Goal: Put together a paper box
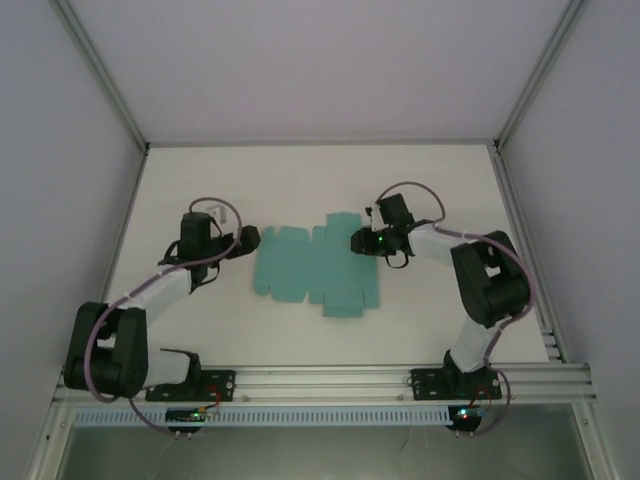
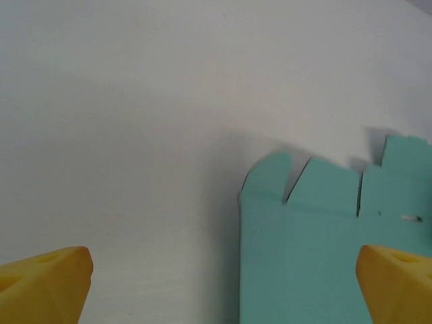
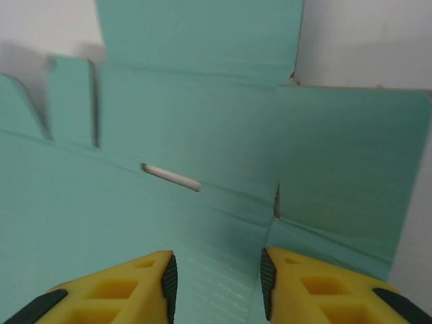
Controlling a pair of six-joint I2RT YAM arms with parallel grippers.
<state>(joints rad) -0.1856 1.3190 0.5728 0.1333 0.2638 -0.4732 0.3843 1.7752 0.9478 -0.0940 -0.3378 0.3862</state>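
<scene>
Closest to the lens, on the right wrist view: the right tool [image 3: 218, 287], yellow fingers [image 3: 135, 297] parted by just a narrow gap, nothing visibly pinched. Right under them, the paper box [image 3: 202, 135], a flat, thin, teal-green die-cut card sheet, creases and flaps spread out, a short pale slit [image 3: 172, 177] cut near the middle. Touching the card or hovering just above it? Cannot tell from here.

Over to the left wrist view: left tool [image 2: 223, 283] spread wide, one yellow tip over the bare white counter [image 2: 121, 101], the other over the sheet's corner, rounded tab and notches pointing away.

From above now: paper box [image 1: 300, 275] lying flat, roughly mid-counter, between the two arms. Left tool [image 1: 248, 240] just beside the sheet's far-left corner; right tool [image 1: 360, 241] over its far-right edge. Silver rail [image 1: 320, 380] along the near edge, both arm bases bolted on.
</scene>
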